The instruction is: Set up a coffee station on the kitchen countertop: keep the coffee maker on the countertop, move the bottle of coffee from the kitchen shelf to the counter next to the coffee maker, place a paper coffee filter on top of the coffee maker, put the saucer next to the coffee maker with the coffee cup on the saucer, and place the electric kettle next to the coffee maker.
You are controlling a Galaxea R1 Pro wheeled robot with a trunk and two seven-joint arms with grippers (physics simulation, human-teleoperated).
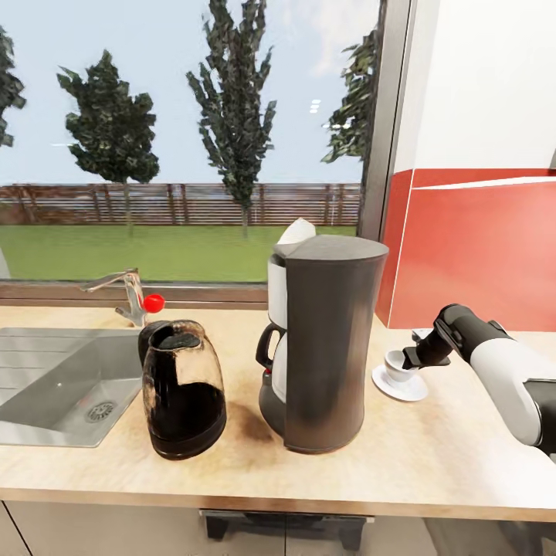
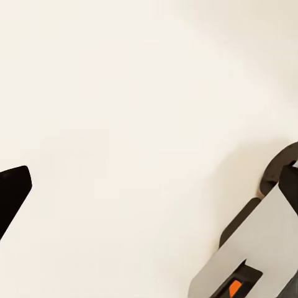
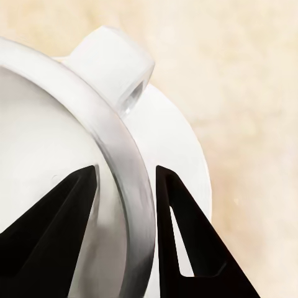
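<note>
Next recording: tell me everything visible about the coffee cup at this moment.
The coffee cup is small, white and glossy, like ceramic. It stands upright on the white saucer, on the countertop to the right of the coffee maker. In the right wrist view its thick rounded rim and a stubby handle with a small hole are visible. The right gripper straddles the rim, one finger inside the cup and the other outside, both close against the wall. The cup appears empty.

A plain cream-white surface (image 2: 136, 112) spans most of the left wrist view. One black pointed fingertip (image 2: 11, 192) juts in from the side. A grey robot body part with black edging and a small orange mark (image 2: 261, 248) sits in one corner.
</note>
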